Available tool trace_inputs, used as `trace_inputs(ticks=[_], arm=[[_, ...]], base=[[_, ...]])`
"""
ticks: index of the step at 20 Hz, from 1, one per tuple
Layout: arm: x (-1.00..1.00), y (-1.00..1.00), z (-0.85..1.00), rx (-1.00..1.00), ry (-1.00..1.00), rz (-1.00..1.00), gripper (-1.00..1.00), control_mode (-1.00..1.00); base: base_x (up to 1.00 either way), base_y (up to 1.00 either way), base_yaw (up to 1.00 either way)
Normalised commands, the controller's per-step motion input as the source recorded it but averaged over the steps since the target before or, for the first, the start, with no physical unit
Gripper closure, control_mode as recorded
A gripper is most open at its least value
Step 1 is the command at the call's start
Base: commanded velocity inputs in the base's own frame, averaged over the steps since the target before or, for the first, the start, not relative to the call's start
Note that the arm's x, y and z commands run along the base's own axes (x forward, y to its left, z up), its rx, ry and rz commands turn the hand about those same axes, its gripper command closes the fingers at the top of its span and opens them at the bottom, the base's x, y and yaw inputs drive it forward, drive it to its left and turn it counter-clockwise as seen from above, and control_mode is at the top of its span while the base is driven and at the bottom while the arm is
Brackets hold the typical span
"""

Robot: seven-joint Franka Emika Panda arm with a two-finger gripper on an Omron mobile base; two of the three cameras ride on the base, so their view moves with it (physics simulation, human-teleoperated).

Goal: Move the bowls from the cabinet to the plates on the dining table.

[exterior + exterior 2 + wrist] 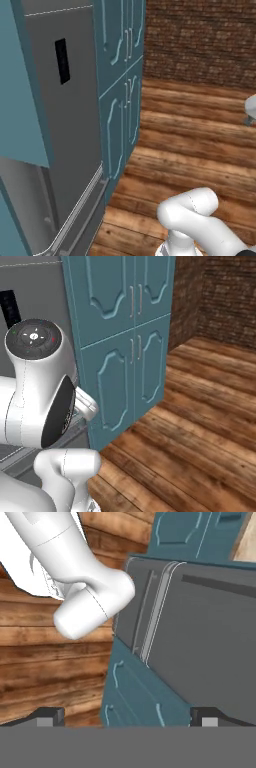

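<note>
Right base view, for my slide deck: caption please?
White robot arm faces closed tall teal-blue arched-panel cabinet on a wooden plank floor.

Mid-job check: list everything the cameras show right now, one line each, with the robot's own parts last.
Cabinet: one, teal-blue, four arched panel doors all closed, silver bar handles, right of the grey appliance.
Grey appliance: one, tall, dark grey, with a black panel and a long silver handle, left of the cabinet.
Floor: brown wooden planks, in front of the cabinet.
Wall: dark brick, beyond the floor.
Pale object: one, whitish, at the right edge of the left base view; too cut off to identify.
Arm: white with dark joints, folded low.
Tool: dark fingertips wide apart, holding nothing.
</note>
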Motion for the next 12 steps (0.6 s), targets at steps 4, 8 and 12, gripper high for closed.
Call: trace_inputs(ticks=[4,8,12], arm=[[0.00,0.00,0.00,0.00,0.00,0.00,-1.00,1.00],[0.00,0.00,0.00,0.00,0.00,0.00,-1.00,1.00],[0.00,0.00,0.00,0.00,0.00,0.00,-1.00,1.00]], base=[[-0.14,0.36,0.39],[-0.16,0.33,0.38],[-0.18,0.28,0.35]])
